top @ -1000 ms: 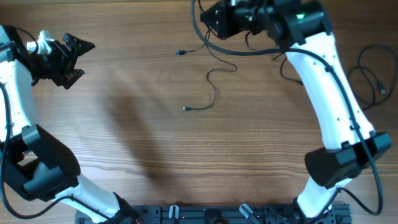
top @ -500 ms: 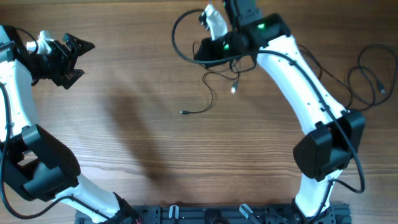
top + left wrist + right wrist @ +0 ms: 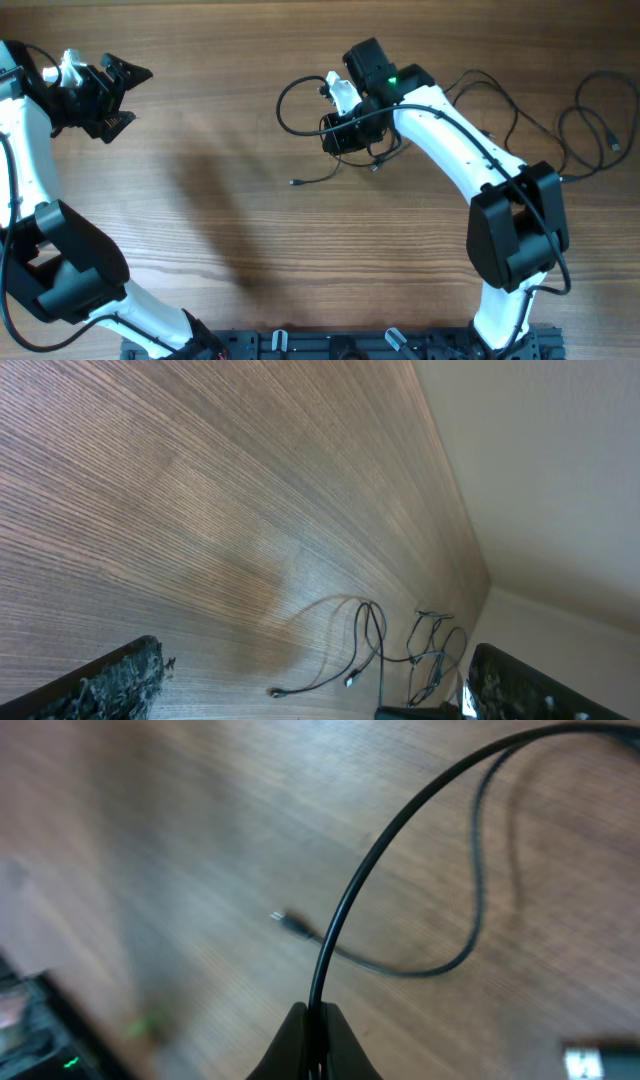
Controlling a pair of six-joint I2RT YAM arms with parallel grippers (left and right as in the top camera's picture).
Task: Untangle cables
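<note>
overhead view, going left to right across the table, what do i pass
left end effector → cable plug end → right end effector → looped cables by the right edge

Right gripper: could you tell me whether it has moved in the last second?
Yes, the right gripper moved away from the far edge of the table, toward its centre.

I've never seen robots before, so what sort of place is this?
Probably a robotics lab or test bench: a left arm and right arm at a wooden table, the right hand pinching one of the cables.
</note>
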